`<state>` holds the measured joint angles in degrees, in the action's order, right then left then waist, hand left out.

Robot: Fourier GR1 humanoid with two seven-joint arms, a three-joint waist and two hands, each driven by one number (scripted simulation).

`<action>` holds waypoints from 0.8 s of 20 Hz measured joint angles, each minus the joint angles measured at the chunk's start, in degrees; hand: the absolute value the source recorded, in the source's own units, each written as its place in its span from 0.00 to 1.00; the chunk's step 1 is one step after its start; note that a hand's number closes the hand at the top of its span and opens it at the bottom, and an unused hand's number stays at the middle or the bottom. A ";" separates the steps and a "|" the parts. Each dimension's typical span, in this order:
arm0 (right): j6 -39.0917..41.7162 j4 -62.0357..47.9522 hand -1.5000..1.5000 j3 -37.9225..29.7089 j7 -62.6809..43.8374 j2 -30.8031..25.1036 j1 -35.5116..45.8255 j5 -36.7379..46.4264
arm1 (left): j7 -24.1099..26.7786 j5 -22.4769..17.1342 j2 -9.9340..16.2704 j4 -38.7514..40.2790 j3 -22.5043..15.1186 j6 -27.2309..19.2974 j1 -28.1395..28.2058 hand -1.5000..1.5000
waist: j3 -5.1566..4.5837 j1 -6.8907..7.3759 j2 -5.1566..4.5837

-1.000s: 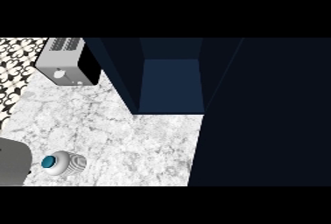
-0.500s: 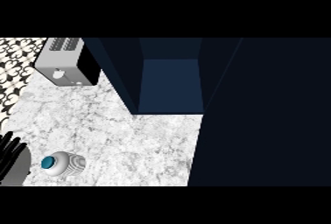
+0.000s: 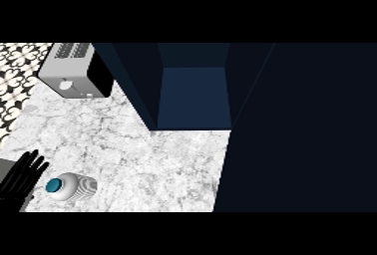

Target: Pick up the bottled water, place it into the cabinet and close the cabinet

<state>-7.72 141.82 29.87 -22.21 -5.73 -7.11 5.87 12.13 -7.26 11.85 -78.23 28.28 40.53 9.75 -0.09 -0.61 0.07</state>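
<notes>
Left hand (image 3: 22, 180), fingers straight and spread, just beside upright bottled water (image 3: 70, 187) on marble counter (image 3: 132, 149); dark cabinet (image 3: 193, 94) stands open, toaster (image 3: 75, 69) beyond.

No text, label, brand, number or sign is showing clearly enough to be read. The bottle (image 3: 71, 187), standing near the worktop's (image 3: 147, 154) lower left corner, is showing only its blue cap and ribbed white body from above; any label on its side is not visible. The toaster (image 3: 74, 74), sitting at the worktop's upper left corner, is showing a small knob and dark marks on its front face, but these are too small to tell if they are writing. The patterned floor (image 3: 18, 84) along the left edge is carrying only ornament, no letters. The cabinet (image 3: 195, 94) is showing plain dark surfaces.
</notes>
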 measured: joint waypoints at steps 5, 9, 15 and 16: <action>-0.93 0.49 0.00 0.69 0.34 -1.14 -0.74 -0.04 | 9.34 6.22 1.12 11.03 -1.14 -1.28 -3.23 0.00 | -0.01 -0.16 0.01; -1.83 0.48 0.00 1.23 0.38 -1.66 -0.33 -0.02 | 14.88 9.11 2.23 19.49 -1.91 -3.57 -6.07 0.00 | -0.03 -0.12 0.00; -3.13 0.28 0.00 1.79 0.68 -2.57 -0.07 0.13 | 21.63 12.12 2.61 29.87 -3.61 -8.04 -10.00 0.00 | -0.03 -0.14 -0.02; -3.45 0.28 0.00 2.42 0.49 -2.56 -0.02 0.20 | 22.45 12.34 2.91 31.67 -3.72 -8.64 -11.23 0.00 | -0.03 -0.17 -0.02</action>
<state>-11.17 142.10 32.29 -21.72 -8.29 -7.13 6.06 34.58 5.08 14.76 -46.56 24.55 31.89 -1.48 -0.12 -0.78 0.05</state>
